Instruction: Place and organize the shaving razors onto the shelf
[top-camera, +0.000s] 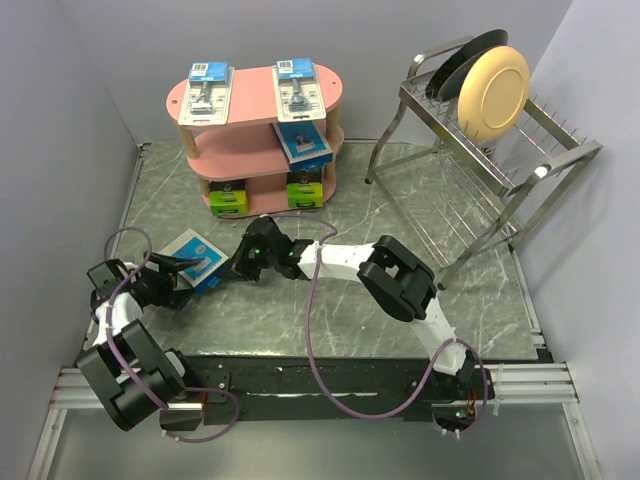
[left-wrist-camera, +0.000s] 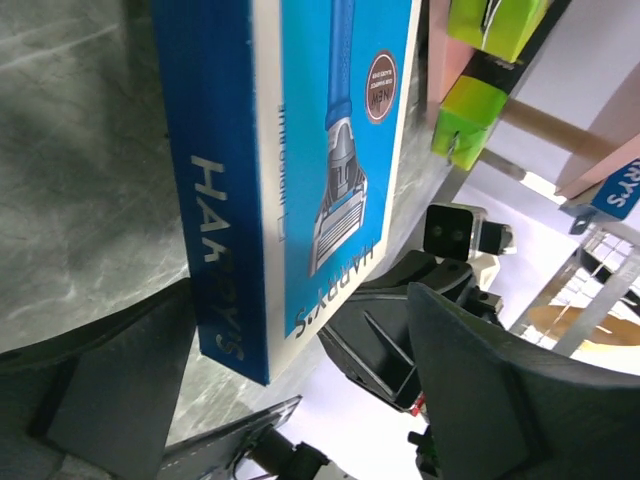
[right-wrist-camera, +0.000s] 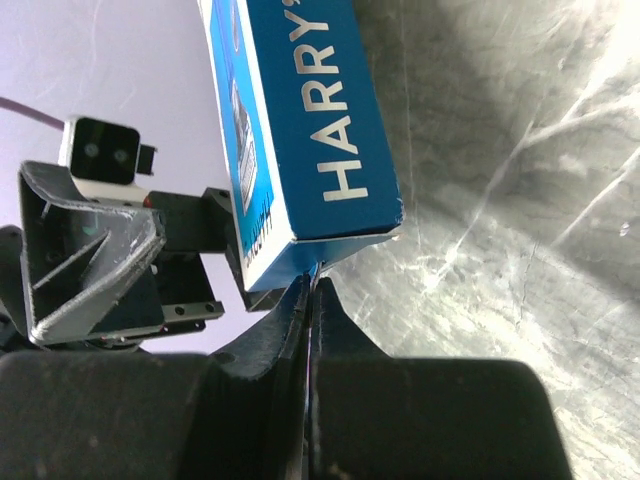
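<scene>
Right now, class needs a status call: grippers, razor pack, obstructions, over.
Right gripper shut on corner of blue pack. Left gripper open around it. Five other packs on shelf. Nothing between pack and shelf.

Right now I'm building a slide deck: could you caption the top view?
Left claw and right claw meet at a blue razor pack before the pink shelf already carrying five packs.

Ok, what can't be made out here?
- Right gripper on the blue Harry's razor pack: right wrist view, its shut tips cover the contact, so pinch or touch is unclear.
- Black boxes with lime-green ends: top view, pink oval shelf boards hide most of them.
- Clear blister packs: top view, print too small.
- Left wrist view: frame edge cuts off the pack's top.
</scene>
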